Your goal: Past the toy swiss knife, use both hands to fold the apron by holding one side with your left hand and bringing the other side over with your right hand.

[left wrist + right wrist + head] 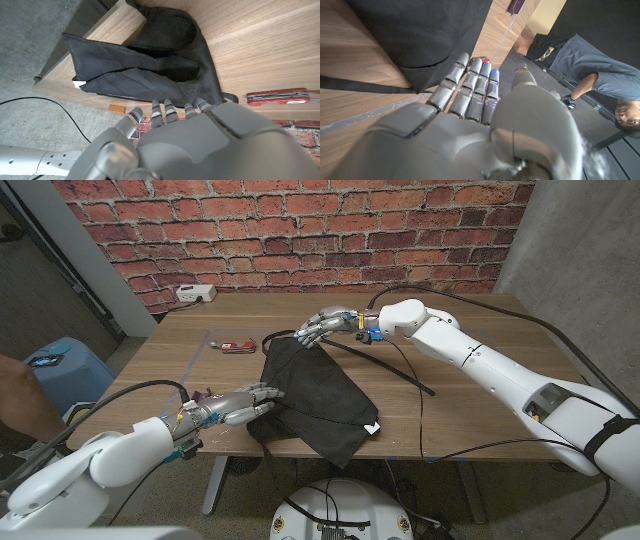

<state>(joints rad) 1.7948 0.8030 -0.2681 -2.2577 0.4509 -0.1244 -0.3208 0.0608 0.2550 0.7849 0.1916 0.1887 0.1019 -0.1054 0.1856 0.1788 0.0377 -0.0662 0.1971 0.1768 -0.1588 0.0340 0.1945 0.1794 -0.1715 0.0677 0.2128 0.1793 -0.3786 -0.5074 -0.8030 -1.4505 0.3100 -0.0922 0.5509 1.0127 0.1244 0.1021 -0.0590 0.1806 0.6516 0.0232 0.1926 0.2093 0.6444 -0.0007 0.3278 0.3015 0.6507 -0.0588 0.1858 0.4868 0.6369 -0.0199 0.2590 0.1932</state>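
A black apron [312, 393] lies rumpled in the middle of the wooden table [480, 395], with its thin straps [395, 366] trailing to the right. The red toy swiss knife [237, 346] lies left of the apron's far corner. My left hand [238, 406] is at the apron's near left edge, fingers stretched toward the cloth [150, 65] and holding nothing. My right hand [326, 326] hovers at the apron's far corner, fingers straight and apart from the thumb, over the dark fabric [415, 35]. The knife [277, 96] also shows beside my left hand.
A white power strip [195, 294] sits at the table's far left corner against the brick wall. A small purple object [205, 395] lies by my left wrist. A person [580, 60] stands at the table's left side, near a blue stool [62, 358]. Black cables [450, 450] loop over the right side.
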